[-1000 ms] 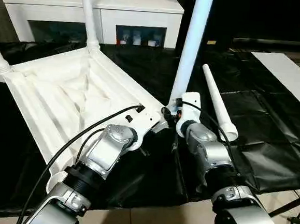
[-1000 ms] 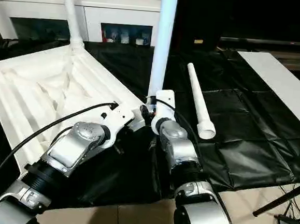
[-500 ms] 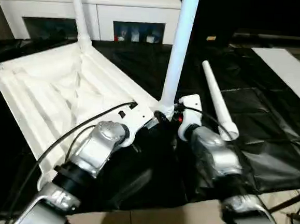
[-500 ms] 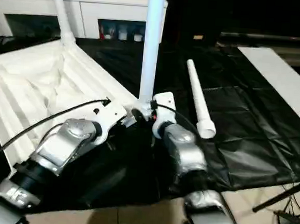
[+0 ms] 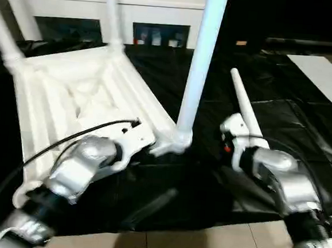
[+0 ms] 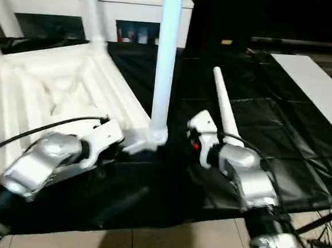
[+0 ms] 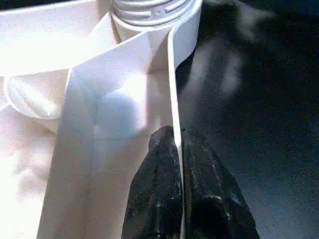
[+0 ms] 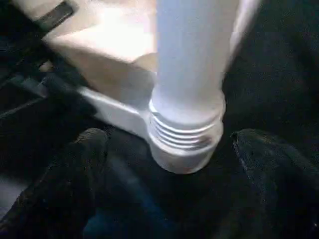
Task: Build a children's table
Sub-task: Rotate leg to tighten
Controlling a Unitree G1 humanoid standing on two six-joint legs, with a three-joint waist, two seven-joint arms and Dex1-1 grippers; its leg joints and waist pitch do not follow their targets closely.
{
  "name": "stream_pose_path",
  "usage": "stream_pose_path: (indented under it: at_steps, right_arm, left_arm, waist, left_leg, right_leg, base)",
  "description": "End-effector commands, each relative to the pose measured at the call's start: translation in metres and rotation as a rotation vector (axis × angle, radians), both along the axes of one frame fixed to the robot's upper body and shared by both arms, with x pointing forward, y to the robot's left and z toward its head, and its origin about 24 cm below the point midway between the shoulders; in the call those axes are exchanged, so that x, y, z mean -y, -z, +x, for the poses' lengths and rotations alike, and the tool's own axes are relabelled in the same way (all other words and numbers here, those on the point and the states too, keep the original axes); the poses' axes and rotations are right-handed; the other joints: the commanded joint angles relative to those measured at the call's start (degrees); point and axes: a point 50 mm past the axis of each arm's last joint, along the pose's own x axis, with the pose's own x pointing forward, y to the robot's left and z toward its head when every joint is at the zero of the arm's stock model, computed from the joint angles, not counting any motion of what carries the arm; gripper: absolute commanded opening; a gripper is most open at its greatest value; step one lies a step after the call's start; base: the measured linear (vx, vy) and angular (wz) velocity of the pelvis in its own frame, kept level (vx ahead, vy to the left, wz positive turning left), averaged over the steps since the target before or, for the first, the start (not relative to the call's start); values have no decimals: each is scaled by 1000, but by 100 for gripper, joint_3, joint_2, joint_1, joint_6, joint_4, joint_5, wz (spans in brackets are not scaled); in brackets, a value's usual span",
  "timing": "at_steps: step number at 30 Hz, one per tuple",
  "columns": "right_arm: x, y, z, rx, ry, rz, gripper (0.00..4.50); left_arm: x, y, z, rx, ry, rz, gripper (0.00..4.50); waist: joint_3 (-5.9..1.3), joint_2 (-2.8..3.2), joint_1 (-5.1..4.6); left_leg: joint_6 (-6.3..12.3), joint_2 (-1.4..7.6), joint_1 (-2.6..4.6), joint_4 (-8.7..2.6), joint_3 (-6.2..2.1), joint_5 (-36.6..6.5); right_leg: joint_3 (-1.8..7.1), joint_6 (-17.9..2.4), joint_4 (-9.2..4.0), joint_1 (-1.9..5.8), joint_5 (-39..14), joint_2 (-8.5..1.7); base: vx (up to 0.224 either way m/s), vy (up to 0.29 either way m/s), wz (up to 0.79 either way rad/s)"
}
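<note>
The children's table lies upside down on a black sheet, its ribbed white top [image 5: 59, 98] facing up. Three white legs stand in its corners, and the nearest leg [image 5: 200, 63] rises from the front right corner socket [image 8: 184, 149], where a few thread turns show. A loose leg [image 5: 242, 107] lies on the sheet to the right. My left gripper [image 7: 178, 137] is shut on the top's thin rim beside that corner. A short way to the right of the socket, my right gripper [image 8: 169, 137] stands open, one finger [image 8: 75, 169] on each side and nothing held.
A white cabinet [image 5: 106, 4] with glass-fronted compartments stands behind the table. A white board [image 5: 325, 79] lies at the far right on the black sheet [image 5: 303, 140]. Tiled floor [image 5: 202, 247] shows at the near edge.
My right gripper has opened wide and drawn back to the right, away from the upright leg's base. The left gripper stays clamped on the rim. The camera has shifted.
</note>
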Motion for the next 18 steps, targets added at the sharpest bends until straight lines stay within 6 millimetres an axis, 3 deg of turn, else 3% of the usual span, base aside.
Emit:
stream_pose_path:
  at_steps: [1,5,12,18]
  right_arm:
    - [-2,-3,-3,-5,-63,-19,437]
    - [-1,-2,-5,-18,-88,-39,437]
    - [-6,0,-2,-11,-95,-37,437]
    - [-10,2,5,-13,-69,-10,379]
  left_arm:
    - [10,6,-12,-54,124,2,0]
    - [8,4,-14,-79,144,-9,0]
    - [6,3,-14,-79,160,-7,0]
    - [5,4,-15,-83,164,-1,0]
  waist:
    - [-301,32,16]
    - [-297,34,88]
    - [-312,10,94]
    - [-326,19,106]
  left_leg:
    - [449,102,53,-317,29,-712]
    - [440,106,61,-311,38,-614]
    - [376,87,39,-300,30,-606]
    - [391,87,46,-288,32,-490]
  right_leg:
    - [242,-1534,-387,304,219,-219]
    - [251,-1578,-363,302,312,-231]
    - [246,-1498,-352,323,251,-234]
    - [244,-1556,-327,322,436,-231]
  base:
    - [0,0,0]
    - [0,0,0]
    - [0,0,0]
    - [0,0,0]
